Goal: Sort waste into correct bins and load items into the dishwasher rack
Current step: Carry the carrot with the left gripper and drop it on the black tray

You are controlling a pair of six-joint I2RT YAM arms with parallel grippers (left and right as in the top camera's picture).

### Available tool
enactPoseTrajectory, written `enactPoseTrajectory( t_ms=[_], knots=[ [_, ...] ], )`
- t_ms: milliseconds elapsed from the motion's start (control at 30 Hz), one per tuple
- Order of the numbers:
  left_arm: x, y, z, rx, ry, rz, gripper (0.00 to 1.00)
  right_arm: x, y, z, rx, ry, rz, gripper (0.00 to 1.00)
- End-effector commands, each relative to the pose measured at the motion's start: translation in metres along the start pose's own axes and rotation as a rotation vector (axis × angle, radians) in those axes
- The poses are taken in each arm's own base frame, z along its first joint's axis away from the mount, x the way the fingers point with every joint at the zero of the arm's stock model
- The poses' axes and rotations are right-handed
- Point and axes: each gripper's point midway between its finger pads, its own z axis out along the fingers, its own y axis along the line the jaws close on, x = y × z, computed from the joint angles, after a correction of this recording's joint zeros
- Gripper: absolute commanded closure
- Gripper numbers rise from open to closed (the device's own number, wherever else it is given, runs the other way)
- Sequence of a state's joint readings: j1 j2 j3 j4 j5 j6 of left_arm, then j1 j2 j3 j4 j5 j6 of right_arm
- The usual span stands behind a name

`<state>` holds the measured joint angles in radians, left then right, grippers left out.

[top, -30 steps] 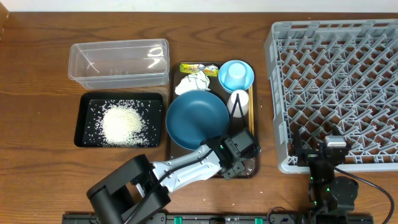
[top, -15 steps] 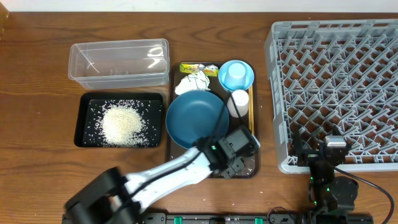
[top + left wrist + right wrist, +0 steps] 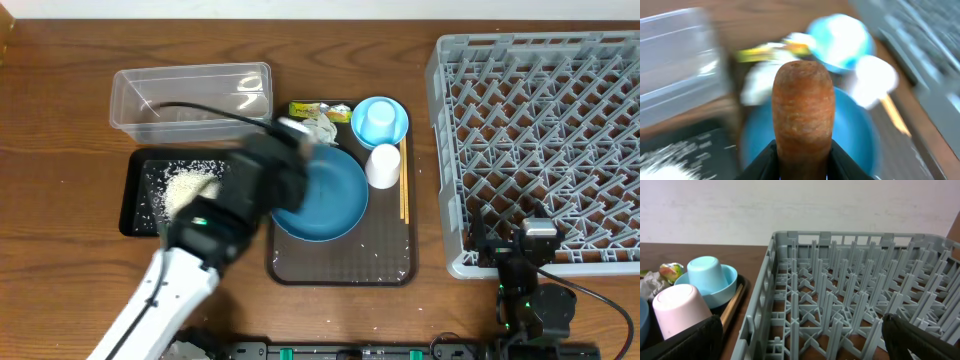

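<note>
My left gripper is shut on the orange carrot, which sticks up between its jaws. In the overhead view the blurred left gripper hangs over the left rim of the large blue bowl, next to the black tray of rice. The clear tub stands behind that tray. The tissue and wrapper lie behind the bowl. My right gripper is open at the front left corner of the grey rack.
A light-blue cup in its bowl, a white cup and chopsticks sit on the right side of the brown serving tray. Stray rice grains dot that tray's front part. The rack fills the right of the table.
My left arm has swung fast from the serving tray's front right corner up and left, over the blue bowl towards the bins, carrying the carrot. The right arm has not moved.
</note>
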<state>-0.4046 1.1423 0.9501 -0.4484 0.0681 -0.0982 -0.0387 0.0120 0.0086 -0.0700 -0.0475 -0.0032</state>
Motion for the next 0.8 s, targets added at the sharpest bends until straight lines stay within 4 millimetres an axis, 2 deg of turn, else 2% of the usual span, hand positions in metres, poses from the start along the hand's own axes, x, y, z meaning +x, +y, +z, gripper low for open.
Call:
enactPoseTrajectory(
  t_ms=[0,67,167,300,500,533,767],
  knots=[
    [0.000,0.063,0.003,-0.142,-0.001,-0.268,0.69,0.001,-0.001,0.000,0.006,-0.001,0.018,0.01],
    [0.007,0.094,0.007,-0.209,0.013,-0.399,0.69,0.001,-0.001,0.000,0.006,-0.001,0.018,0.01],
    [0.019,0.130,0.017,-0.285,0.037,-0.564,0.69,0.001,-0.001,0.000,0.006,-0.001,0.018,0.01],
    [0.036,0.157,0.038,-0.332,0.073,-0.715,0.70,0.001,-0.001,0.000,0.006,-0.001,0.018,0.01],
    [0.067,0.173,0.060,-0.394,0.150,-0.921,0.69,0.001,-0.001,0.000,0.006,-0.001,0.017,0.01],
    [0.069,0.173,0.062,-0.397,0.156,-0.933,0.65,0.001,-0.001,0.000,0.006,-0.001,0.017,0.01],
    [0.075,0.173,0.064,-0.406,0.176,-0.949,0.65,0.001,-0.001,0.000,0.006,-0.001,0.018,0.01]
  ],
)
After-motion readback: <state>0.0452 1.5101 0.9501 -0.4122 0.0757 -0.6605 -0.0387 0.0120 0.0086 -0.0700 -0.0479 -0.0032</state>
